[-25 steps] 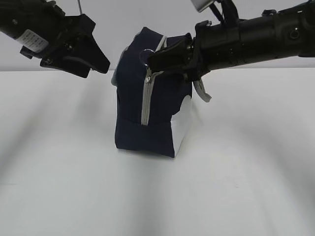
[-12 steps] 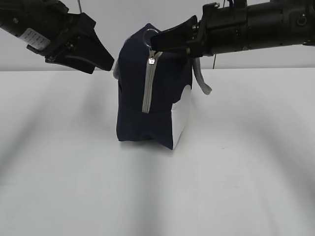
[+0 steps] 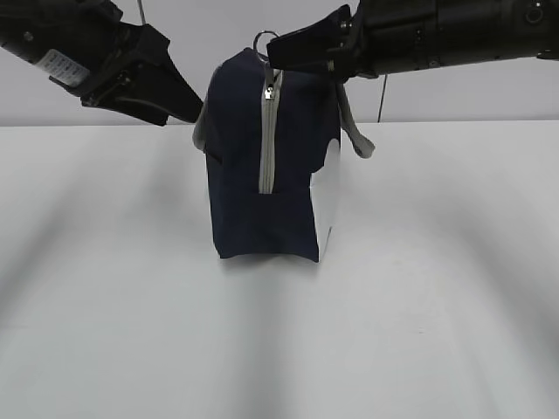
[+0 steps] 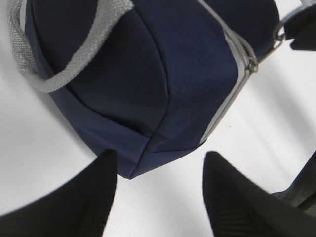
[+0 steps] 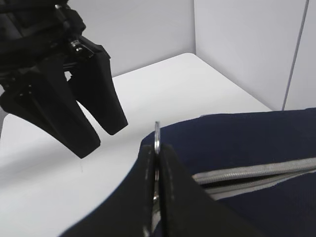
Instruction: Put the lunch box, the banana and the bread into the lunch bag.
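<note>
One lunch bag point(image 3: 262, 166), upright on white table point(image 3: 419, 305), now zipped nearly to its top; right gripper point(image 3: 272, 54), pinched on ring pull point(image 5: 157, 140), has drawn the slider upward. Left gripper point(image 3: 188, 109) hovers parted beside it. Closing stage; contents unseen.

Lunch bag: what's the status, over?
Right gripper shut on ring pull. Left gripper open beside lunch bag, touching nothing. Zipper looks only partly closed. Nothing in the way.
</note>
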{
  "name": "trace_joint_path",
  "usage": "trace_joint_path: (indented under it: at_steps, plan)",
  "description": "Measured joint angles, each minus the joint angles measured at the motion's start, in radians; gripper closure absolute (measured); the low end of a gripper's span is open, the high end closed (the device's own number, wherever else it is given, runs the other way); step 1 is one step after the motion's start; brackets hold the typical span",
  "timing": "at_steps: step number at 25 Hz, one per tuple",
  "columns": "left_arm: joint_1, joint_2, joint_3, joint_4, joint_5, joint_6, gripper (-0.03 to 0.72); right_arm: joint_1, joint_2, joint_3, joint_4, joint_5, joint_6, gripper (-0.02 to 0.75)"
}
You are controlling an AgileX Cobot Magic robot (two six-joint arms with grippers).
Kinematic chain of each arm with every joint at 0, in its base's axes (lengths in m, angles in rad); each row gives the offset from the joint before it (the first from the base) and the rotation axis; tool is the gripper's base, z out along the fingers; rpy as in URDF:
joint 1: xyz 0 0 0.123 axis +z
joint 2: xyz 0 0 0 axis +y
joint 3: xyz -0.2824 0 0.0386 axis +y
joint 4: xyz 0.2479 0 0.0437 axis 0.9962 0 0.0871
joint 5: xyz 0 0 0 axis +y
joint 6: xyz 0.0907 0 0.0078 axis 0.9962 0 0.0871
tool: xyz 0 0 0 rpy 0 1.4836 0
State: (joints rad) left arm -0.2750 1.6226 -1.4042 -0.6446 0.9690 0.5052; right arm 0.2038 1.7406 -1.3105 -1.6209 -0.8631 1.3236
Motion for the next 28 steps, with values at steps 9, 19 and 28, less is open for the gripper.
trace_joint_path:
  at_steps: [9, 19, 28]
  plan:
    - [0.000, 0.000, 0.000, 0.000, -0.002, 0.004, 0.292, 0.000, 0.036, 0.000, -0.040, 0.002, 0.017, 0.754]
    - [0.000, 0.000, 0.000, -0.005, -0.002, 0.007, 0.293, 0.000, 0.060, -0.061, -0.045, -0.001, 0.021, 0.754]
    - [0.000, 0.041, 0.001, -0.085, -0.017, 0.084, 0.293, 0.000, 0.079, -0.083, -0.045, 0.019, 0.022, 0.754]
